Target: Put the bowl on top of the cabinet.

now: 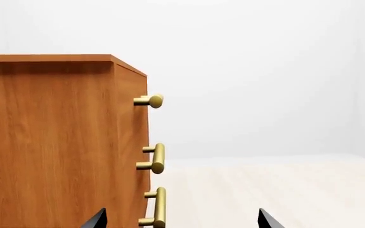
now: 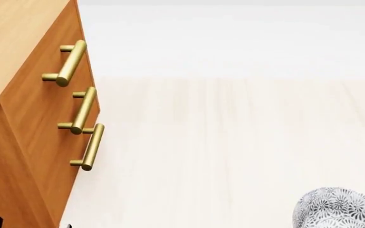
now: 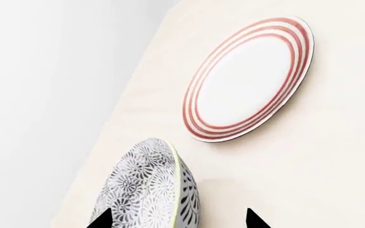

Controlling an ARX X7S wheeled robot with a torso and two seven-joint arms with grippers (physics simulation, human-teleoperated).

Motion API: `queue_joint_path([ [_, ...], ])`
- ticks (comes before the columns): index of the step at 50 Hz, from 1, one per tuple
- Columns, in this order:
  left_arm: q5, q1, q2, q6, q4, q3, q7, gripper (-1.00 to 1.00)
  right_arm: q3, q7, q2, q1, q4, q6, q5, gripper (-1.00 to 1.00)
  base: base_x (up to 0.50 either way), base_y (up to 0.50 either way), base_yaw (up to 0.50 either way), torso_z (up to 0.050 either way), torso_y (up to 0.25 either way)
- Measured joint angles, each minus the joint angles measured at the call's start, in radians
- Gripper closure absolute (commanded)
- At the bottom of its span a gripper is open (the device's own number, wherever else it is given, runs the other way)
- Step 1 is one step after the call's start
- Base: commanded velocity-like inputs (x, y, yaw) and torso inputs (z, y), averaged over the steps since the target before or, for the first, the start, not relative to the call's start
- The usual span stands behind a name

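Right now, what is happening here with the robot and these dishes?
The robot is meant to put the patterned bowl on top of the wooden cabinet, and that is not yet done. The right gripper is open and still short of the bowl. A red-ringed plate lies flat beside the bowl, apart from it. The left gripper is open and empty beside the cabinet.

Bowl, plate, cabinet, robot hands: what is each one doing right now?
bowl: on the pale surface, beyond the right gripper tips, not on the cabinet.
plate: flat, empty, apart from the bowl.
cabinet: top bare where visible.
left gripper: open, empty.
right gripper: open.
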Motion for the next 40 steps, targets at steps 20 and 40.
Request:
queue_joint_path([
  [20,-0.003,-0.003,-0.004,0.001,-0.001,0.004,-0.005,-1.00,-0.003,0.041,0.020,0.061,0.061,0.028,0.018,-1.00,0.00,0.00,0.00,0.000,0.000],
  [40,0.014,-0.008,-0.005,-0.009,-0.001,0.012,-0.020,-1.00,-0.058,0.041,0.065,0.159,0.158,0.134,0.090,-1.00,0.00,0.00,0.00,0.000,0.000],
])
